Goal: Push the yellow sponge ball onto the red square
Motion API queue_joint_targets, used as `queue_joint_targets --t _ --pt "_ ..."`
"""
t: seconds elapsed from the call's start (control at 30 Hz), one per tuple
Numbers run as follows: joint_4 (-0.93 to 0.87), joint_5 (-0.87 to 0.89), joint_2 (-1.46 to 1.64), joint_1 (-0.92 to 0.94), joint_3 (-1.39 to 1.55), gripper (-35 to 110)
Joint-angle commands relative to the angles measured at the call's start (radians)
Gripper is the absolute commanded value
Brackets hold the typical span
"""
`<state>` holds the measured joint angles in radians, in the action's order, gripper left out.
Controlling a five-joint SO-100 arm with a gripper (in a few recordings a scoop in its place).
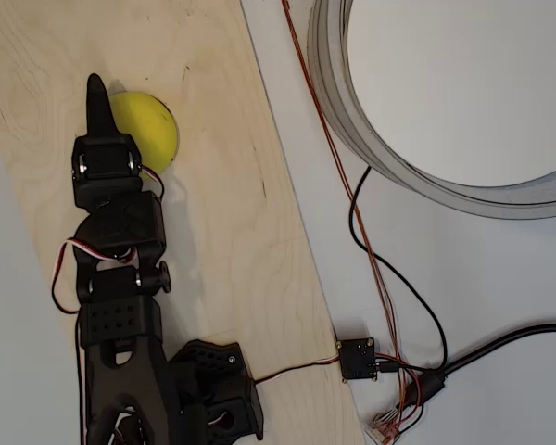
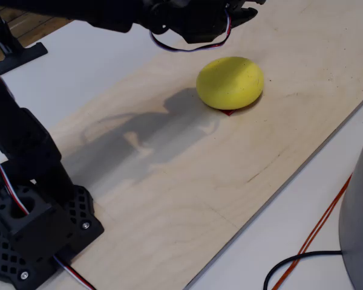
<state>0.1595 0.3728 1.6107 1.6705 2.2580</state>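
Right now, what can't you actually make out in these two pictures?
- The red square: in the fixed view the yellow sponge ball sits on it, leaving a sliver.
- The hand: the overhead view shows one dark pointed finger beside the ball; open or shut is unclear.
- The hand in the fixed view: cut off by the top edge.
- Grey ring: cropped overhead.

Sponge ball (image 2: 230, 82) seated on board (image 2: 187, 181), covering square (image 2: 228, 112), corner exposed at ball's near edge in fixed view. Pincer (image 1: 96, 97) placed just left of ball in overhead view. Ring (image 1: 352, 111) set right of ball, off board, on worktop (image 1: 500, 278).
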Motion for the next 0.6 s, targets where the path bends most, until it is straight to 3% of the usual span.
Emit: queue_joint_targets --t 0.0,0.57 --pt "-0.002 0.017 -0.058 0.025 -0.08 5" --pt "0.002 0.074 -0.278 0.017 -0.175 4"
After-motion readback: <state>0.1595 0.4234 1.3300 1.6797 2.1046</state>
